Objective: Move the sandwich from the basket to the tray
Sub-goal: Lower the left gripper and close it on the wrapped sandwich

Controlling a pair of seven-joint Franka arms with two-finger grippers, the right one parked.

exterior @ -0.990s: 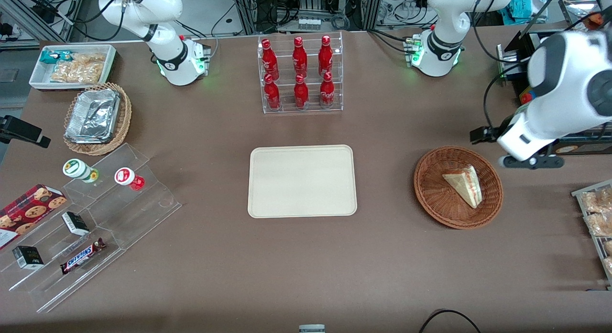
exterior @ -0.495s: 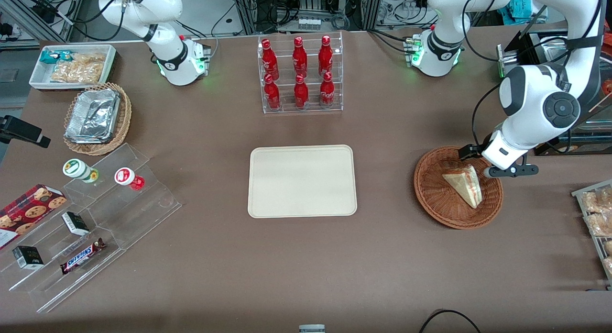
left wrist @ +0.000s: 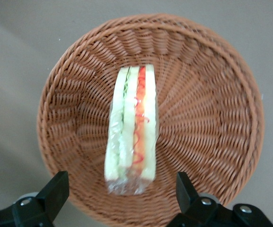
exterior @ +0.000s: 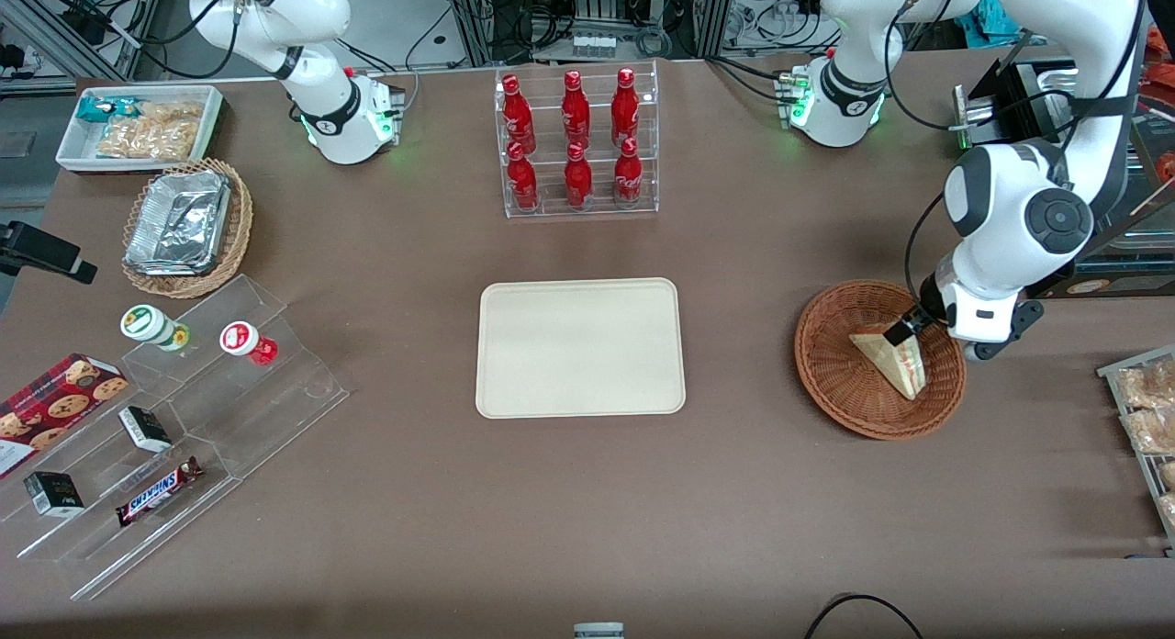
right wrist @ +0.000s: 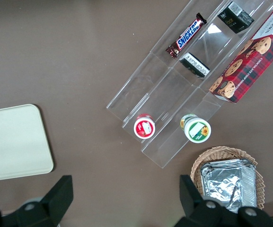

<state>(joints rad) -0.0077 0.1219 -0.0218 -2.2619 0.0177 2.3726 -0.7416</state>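
Jaws (left wrist: 119, 194) spread above sandwich (left wrist: 131, 127), mid-basket (left wrist: 212, 94), rim partly covered

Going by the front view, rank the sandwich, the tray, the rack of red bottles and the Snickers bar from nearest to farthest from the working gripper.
The gripper hangs over the basket, jaws open.
1. Sandwich, in the basket just under it.
2. Tray, mid-table.
3. Rack of red bottles, farther from the front camera than the tray.
4. Snickers bar, toward the parked arm's end.
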